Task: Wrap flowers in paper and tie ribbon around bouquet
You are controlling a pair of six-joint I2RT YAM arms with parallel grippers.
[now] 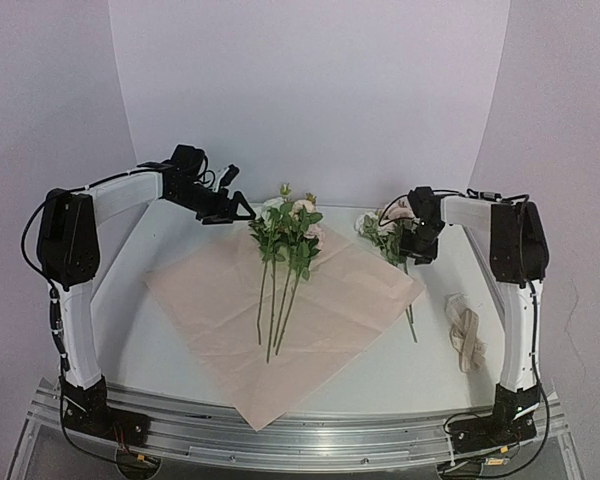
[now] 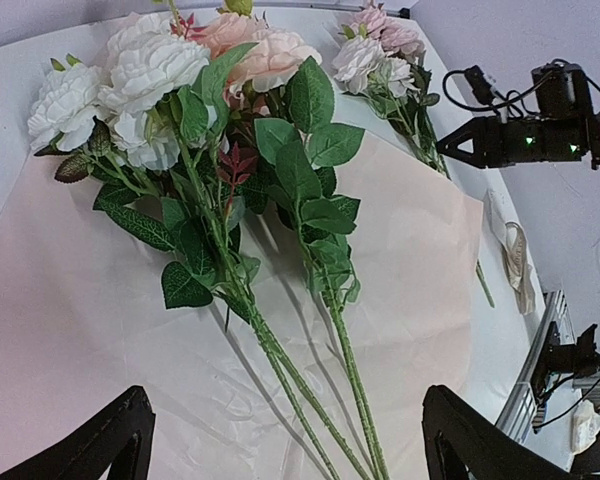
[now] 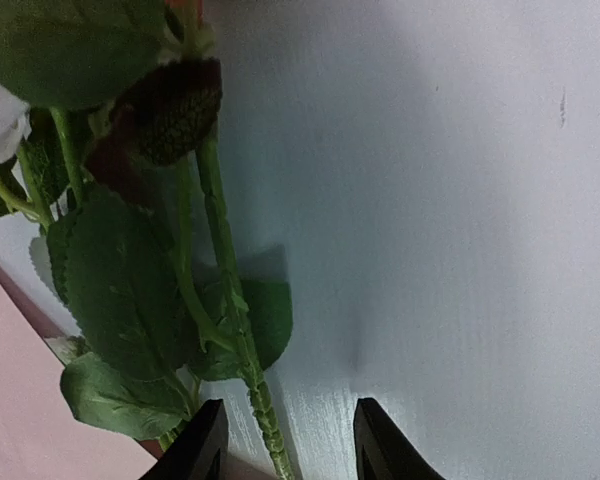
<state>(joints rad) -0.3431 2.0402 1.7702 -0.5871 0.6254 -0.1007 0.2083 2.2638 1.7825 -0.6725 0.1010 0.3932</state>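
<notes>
The pink paper (image 1: 220,300) lies flat as a diamond on the table. Three flowers (image 1: 285,235) rest on it, blooms far, stems near; the left wrist view shows them too (image 2: 230,130). A further flower stem (image 1: 411,322) lies along the paper's right edge. My right gripper (image 1: 417,252) hangs low over it, closing, with the stem (image 3: 265,425) between its fingers (image 3: 195,450), touching neither. My left gripper (image 1: 232,208) hovers open beyond the paper's far left edge, empty in its own view (image 2: 290,455). The cream ribbon (image 1: 466,338) lies bunched at the right.
The paper's near corner (image 1: 260,420) hangs over the metal rail (image 1: 380,440) at the table's front. A curved white backdrop (image 1: 310,100) closes the far side. In the left wrist view the right arm (image 2: 540,135) shows beyond the paper.
</notes>
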